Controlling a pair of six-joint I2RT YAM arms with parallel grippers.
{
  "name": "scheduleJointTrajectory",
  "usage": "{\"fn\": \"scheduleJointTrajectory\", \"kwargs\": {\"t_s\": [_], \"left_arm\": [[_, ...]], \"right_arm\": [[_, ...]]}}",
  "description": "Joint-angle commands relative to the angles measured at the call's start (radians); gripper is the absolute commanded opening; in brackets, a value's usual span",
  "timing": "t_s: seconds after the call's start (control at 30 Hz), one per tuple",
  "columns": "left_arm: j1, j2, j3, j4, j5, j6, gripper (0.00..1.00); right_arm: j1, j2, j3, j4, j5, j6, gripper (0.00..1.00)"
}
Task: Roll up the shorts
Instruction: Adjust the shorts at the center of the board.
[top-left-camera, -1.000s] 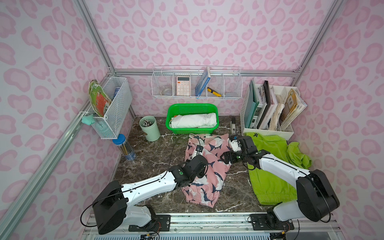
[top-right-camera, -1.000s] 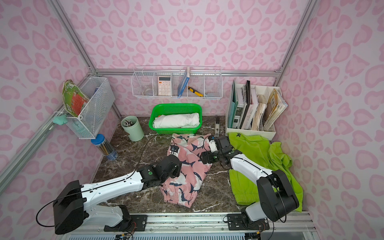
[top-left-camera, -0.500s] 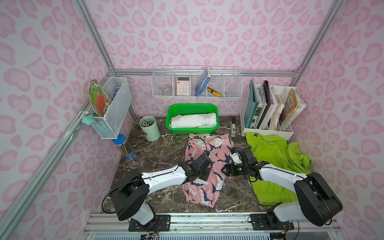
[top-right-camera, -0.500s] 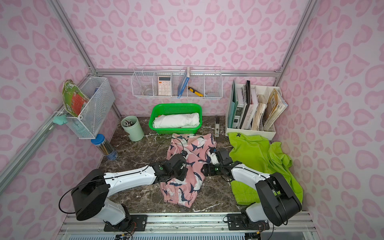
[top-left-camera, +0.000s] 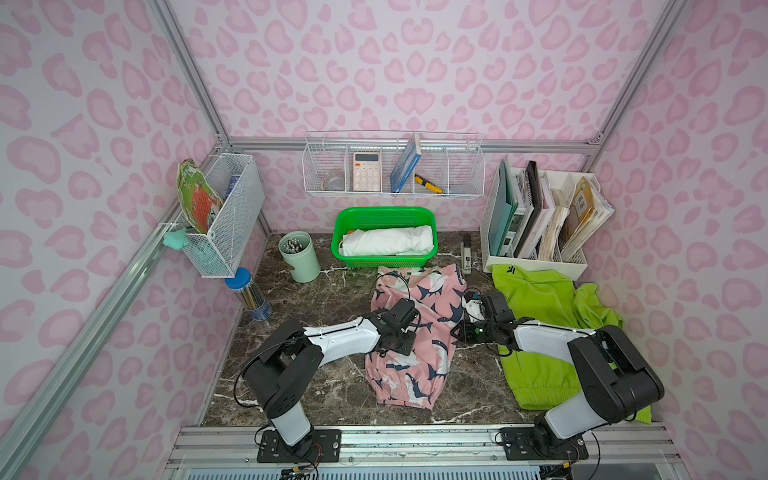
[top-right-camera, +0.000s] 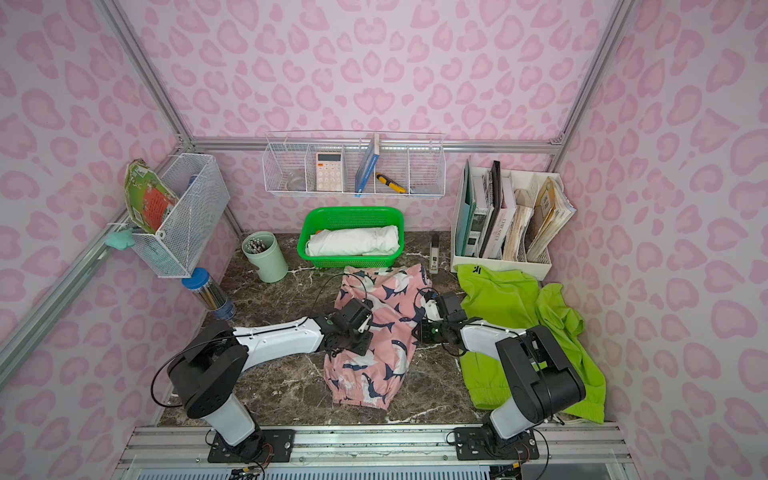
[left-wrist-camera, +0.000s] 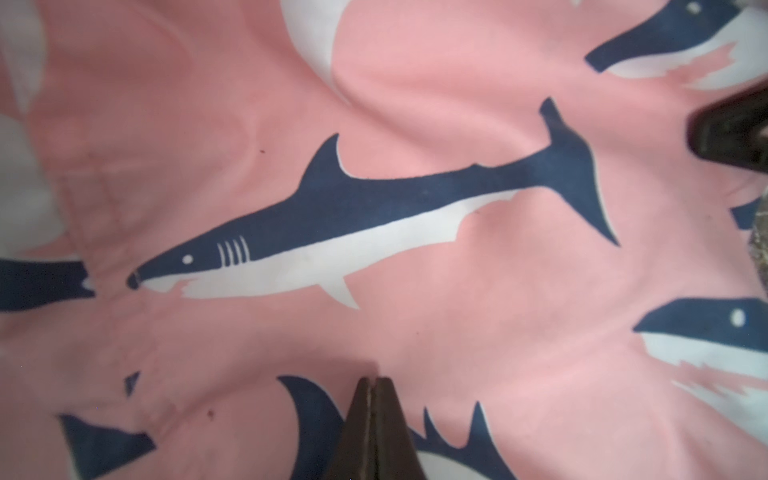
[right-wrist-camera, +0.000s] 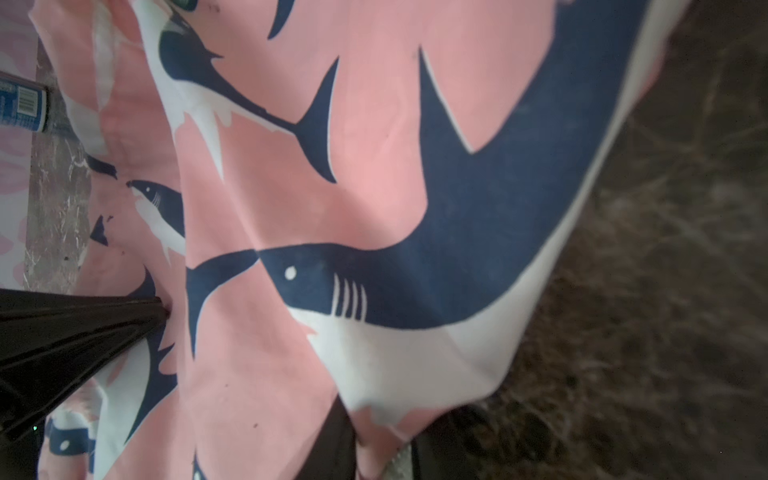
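Only the right wrist view shows the right gripper (right-wrist-camera: 374, 442) closing on the pink shorts (right-wrist-camera: 374, 199) at an edge. The left wrist view shows the left gripper (left-wrist-camera: 372, 388) closed, tips on that cloth.

The left arm (top-left-camera: 345, 332) and right arm (top-left-camera: 540, 337) wear white shells between bulky black joints (top-left-camera: 286, 374); thin black cables (top-left-camera: 235, 386) loop alongside, with black screwed base plates (top-left-camera: 299, 446) and dark tapered fingers (left-wrist-camera: 353, 432).
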Motion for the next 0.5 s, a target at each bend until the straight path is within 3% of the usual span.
{"fn": "scheduleJointTrajectory", "kwargs": {"t_s": [0.0,0.17,0.27,0.37,0.47], "left_arm": [[0.011,0.031,0.053,-0.025,0.016,0.023,0.0],[0.037,0.099,0.123,-0.011,0.025,0.028,0.0],[0.059,0.125,0.161,-0.019,0.033,0.038,0.0],[0.073,0.104,0.178,-0.016,0.041,0.047,0.0],[0.075,0.066,0.194,-0.022,0.051,0.062,0.0]], "right_arm": [[-0.03,0.038,0.051,0.025,-0.01,-0.049,0.21],[-0.092,0.119,0.148,0.0,-0.042,-0.104,0.17],[-0.122,0.143,0.189,-0.02,-0.062,-0.132,0.21],[-0.138,0.14,0.206,-0.032,-0.079,-0.146,0.4],[-0.143,0.111,0.202,-0.039,-0.085,-0.151,0.72]]}}
